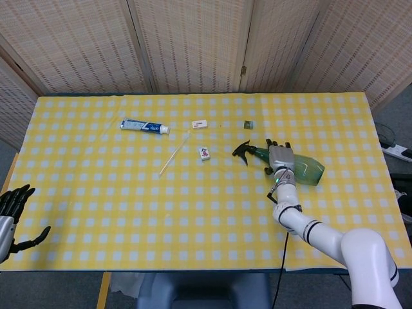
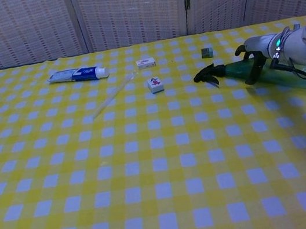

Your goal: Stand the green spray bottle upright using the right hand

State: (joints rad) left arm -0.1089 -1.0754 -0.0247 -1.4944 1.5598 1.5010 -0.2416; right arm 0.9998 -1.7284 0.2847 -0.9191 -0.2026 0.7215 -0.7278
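Observation:
The green spray bottle point(image 1: 308, 171) lies on its side on the yellow checked cloth, with its black spray head point(image 1: 243, 150) pointing left. In the chest view only its neck point(image 2: 226, 69) and part of its body show beside my arm. My right hand point(image 1: 279, 158) lies over the bottle's narrow end, fingers point(image 2: 248, 63) arched over it and touching it, not clearly closed around it. My left hand point(image 1: 13, 215) hangs off the table's near left corner, fingers spread, holding nothing.
A toothpaste tube point(image 1: 143, 126) lies at the back left, with a clear thin stick point(image 1: 174, 154) next to it. A mahjong tile point(image 1: 204, 153), a white eraser point(image 1: 199, 124) and a small green cube point(image 1: 248, 125) sit left of and behind the spray head.

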